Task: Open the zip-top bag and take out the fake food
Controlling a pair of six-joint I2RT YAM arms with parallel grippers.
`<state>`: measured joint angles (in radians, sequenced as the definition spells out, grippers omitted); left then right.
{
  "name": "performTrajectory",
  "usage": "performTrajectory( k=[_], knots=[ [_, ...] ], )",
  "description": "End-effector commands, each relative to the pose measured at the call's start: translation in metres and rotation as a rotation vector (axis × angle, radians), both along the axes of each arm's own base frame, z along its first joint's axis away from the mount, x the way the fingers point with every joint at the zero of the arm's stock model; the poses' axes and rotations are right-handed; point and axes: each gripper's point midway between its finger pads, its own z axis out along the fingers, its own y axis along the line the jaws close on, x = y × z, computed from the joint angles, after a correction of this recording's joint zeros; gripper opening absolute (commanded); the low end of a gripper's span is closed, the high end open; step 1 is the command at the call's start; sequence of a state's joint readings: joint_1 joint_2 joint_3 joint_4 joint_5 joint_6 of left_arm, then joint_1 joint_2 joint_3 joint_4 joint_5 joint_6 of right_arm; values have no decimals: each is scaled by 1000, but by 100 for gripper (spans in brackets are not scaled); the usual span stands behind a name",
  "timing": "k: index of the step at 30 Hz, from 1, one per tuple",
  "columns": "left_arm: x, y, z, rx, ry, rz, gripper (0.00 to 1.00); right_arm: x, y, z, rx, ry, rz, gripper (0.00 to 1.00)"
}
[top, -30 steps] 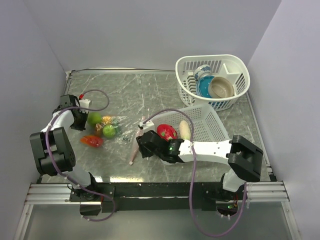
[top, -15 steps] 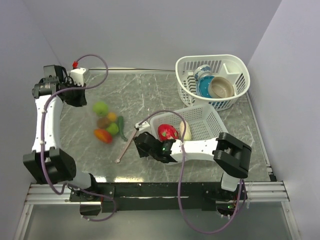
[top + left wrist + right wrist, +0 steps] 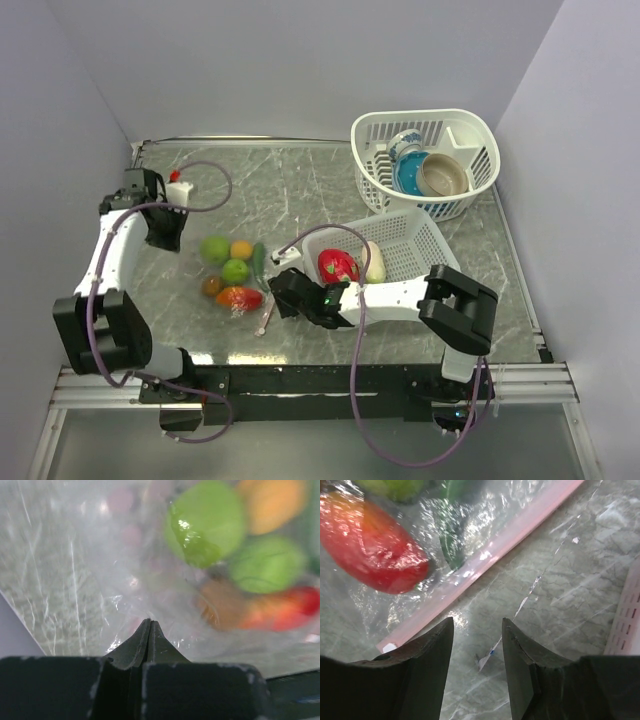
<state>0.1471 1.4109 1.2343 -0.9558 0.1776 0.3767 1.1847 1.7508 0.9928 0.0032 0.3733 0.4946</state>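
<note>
The clear zip-top bag (image 3: 192, 268) lies on the table, left of centre, with fake food inside: green balls (image 3: 214, 248), an orange (image 3: 241, 249), a red piece (image 3: 238, 297) and a green vegetable (image 3: 258, 262). Its pink zip strip (image 3: 266, 318) points toward the near edge. My left gripper (image 3: 168, 232) is shut on the bag's far left plastic (image 3: 100, 585); in the left wrist view the gripper (image 3: 149, 622) shows closed jaws. My right gripper (image 3: 277, 297) is open and empty just right of the strip (image 3: 485, 560); in the right wrist view the gripper (image 3: 477, 625) hovers over bare table.
A white rectangular basket (image 3: 410, 245) right of centre holds a red piece (image 3: 335, 265) and a cream oblong (image 3: 374, 262). A round white basket (image 3: 470, 130) at the back right holds a blue-patterned cup and a tan bowl.
My left arm came down from its raised position and the bag with the food settled lower and to the right. The zip strip now lies by the right gripper.
</note>
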Motion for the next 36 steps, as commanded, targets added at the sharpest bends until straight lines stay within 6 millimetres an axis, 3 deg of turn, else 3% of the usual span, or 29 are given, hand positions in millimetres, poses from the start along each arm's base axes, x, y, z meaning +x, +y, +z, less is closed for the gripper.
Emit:
performTrajectory(
  k=[1,3,8,13,20,26,28,32,33,36],
  knots=[
    [25,36,-25,172,-46,66,1,7,-6,-9,-29,-28,-11,52],
    [37,46,-37,219,-63,83,1,7,-7,-12,-35,-27,-9,52],
    [44,58,-73,303,-12,109,1,7,-1,-15,-31,-33,9,52],
    [46,28,-99,300,25,53,1,13,13,-9,-18,-54,30,52],
    [43,-7,-105,256,42,0,1,17,38,3,28,-65,75,52],
    [36,-13,-111,246,52,-3,1,15,48,3,41,-50,98,54],
    [36,-14,-112,248,55,-5,1,13,49,6,50,-50,101,61],
    [36,-14,-111,243,53,-5,1,16,56,3,54,-51,98,65],
    [36,-15,-110,241,50,-4,1,18,56,-10,25,-38,91,65],
    [33,-17,-105,226,47,-5,1,19,62,-19,2,-24,97,65]
  ],
)
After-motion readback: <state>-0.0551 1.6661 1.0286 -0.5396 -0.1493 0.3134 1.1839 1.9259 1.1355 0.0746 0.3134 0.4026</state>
